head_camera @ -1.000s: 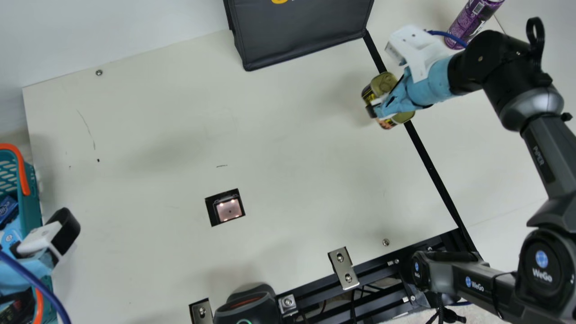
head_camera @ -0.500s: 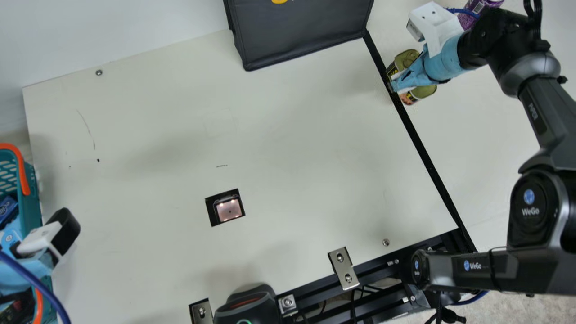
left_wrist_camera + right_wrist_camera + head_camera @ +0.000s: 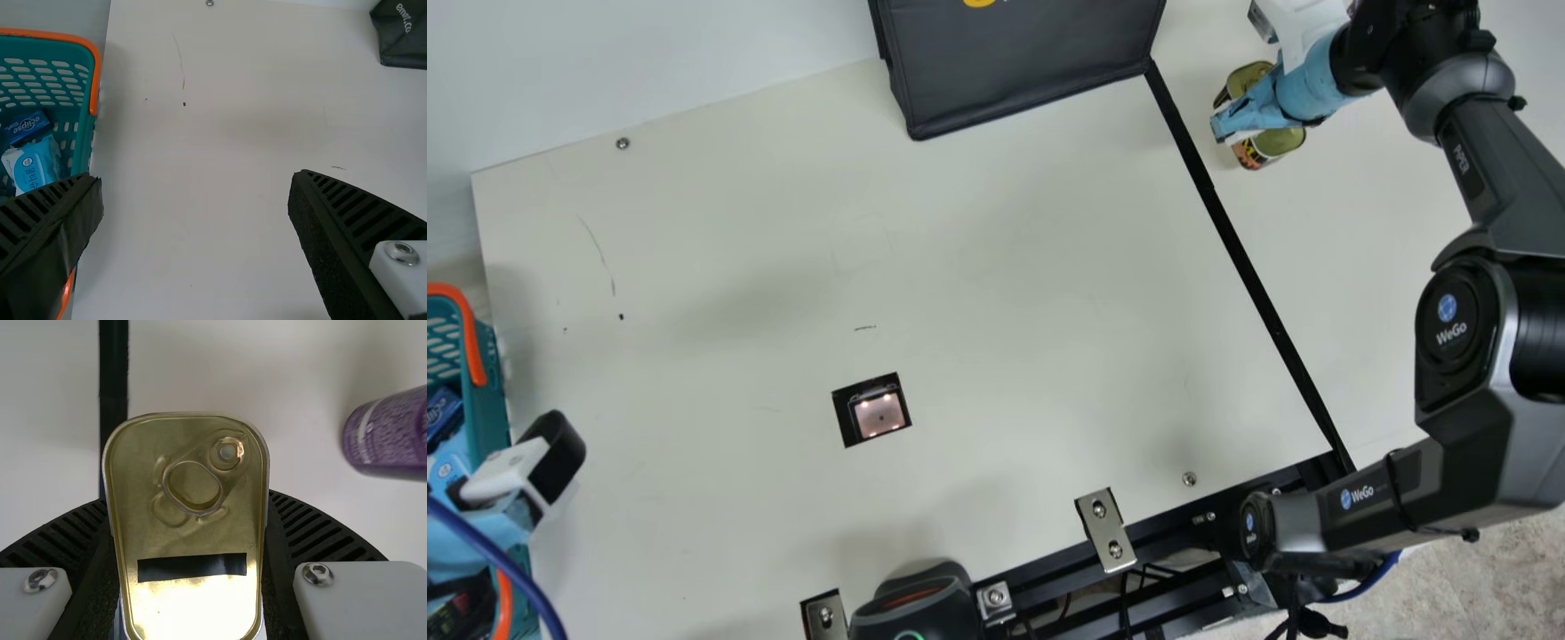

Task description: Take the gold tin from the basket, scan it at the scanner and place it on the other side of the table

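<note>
**Gold tin (image 3: 1278, 142) over the far side of the bench (image 3: 978, 222), with the release left to do**

We see the tin out of the basket (image 3: 487, 391) and clamped between the two ribbed fingers of the right end effector (image 3: 1221, 129). In the main view it lies beyond the black strip (image 3: 1258, 284), on the side away from the basket. The right wrist view shows its lid and pull ring facing that camera, with a purple can (image 3: 390, 437) standing apart from it. We cannot tell whether the tin's base touches the surface or hangs above it.

The left end effector (image 3: 195, 180) is empty, its fingers wide apart, one over the basket's edge and the other over the bench. A blue box (image 3: 28, 127) and a blue-and-white packet (image 3: 37, 167) lie in the basket.

We judge the picking to be done and the placing near its end. The scanner (image 3: 879, 415), as we take the lit square window to be, is well apart from the tin. Nothing here confirms a reading, though the tin's place suggests that the scan step is over. As we see it, what is left is to seat the tin flat, part the right fingers and draw clear without tipping it.
</note>
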{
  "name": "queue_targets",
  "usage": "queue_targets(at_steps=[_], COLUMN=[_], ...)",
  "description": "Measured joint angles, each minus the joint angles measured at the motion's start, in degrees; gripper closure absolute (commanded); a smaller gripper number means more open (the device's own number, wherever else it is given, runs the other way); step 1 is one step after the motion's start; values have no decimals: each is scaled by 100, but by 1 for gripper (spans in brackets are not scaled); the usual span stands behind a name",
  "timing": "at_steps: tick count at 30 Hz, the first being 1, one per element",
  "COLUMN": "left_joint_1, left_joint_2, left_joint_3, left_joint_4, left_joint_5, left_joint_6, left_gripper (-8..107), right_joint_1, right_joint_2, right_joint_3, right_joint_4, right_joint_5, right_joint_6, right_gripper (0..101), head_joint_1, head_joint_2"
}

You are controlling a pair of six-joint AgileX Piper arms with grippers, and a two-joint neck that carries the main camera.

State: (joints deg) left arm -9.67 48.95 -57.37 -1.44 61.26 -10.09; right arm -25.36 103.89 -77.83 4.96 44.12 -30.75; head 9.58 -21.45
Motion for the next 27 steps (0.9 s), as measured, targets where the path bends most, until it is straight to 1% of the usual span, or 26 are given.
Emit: queue_targets(at_steps=[14, 26, 27], left_joint_1=[0, 0, 0], left_joint_2=[0, 0, 0], left_joint_3=[0, 0, 0], left_joint_4=[0, 0, 0], left_joint_5=[0, 0, 0], left_joint_6=[0, 0, 0], left_gripper=[9, 9, 9], right_joint_1=[-50, -31, -28], right_joint_2=[545, 782, 799], right_joint_3=[-557, -660, -660], right_joint_4=[74, 146, 146], right_joint_5=[-94, -225, -246], right_joint_6=[-87, -105, -105], right_gripper=[101, 101, 98], head_joint_1=[0, 0, 0], head_joint_2=[0, 0, 0])
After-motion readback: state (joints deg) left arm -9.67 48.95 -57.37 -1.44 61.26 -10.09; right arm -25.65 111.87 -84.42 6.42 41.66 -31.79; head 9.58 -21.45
